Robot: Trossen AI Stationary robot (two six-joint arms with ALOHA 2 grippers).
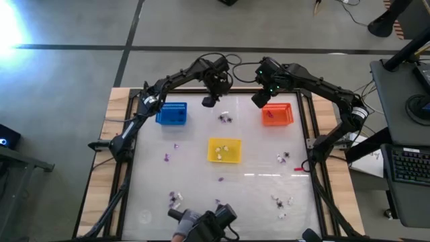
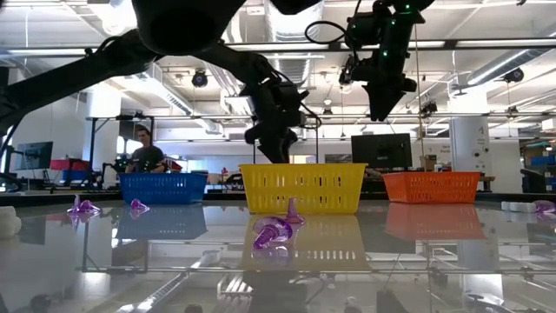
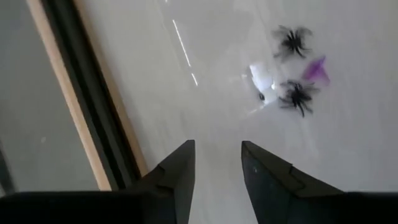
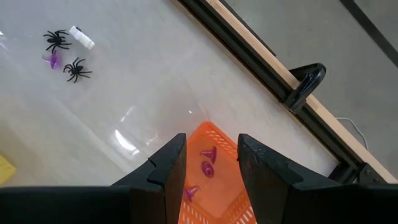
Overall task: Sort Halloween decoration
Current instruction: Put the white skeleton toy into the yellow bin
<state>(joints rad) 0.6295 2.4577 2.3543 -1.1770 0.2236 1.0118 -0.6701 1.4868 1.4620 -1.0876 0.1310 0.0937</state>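
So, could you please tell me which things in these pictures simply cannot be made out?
- Blue basket contents: high view, too small; low view, its wall hides them.
- Yellow basket contents: low view, wall hides them; high view shows only pale specks.
- Orange basket: right wrist view, cut off by the bottom edge and partly behind the right pincer.
- Trinkets along the table's near edge: high view, too small to tell their kind.
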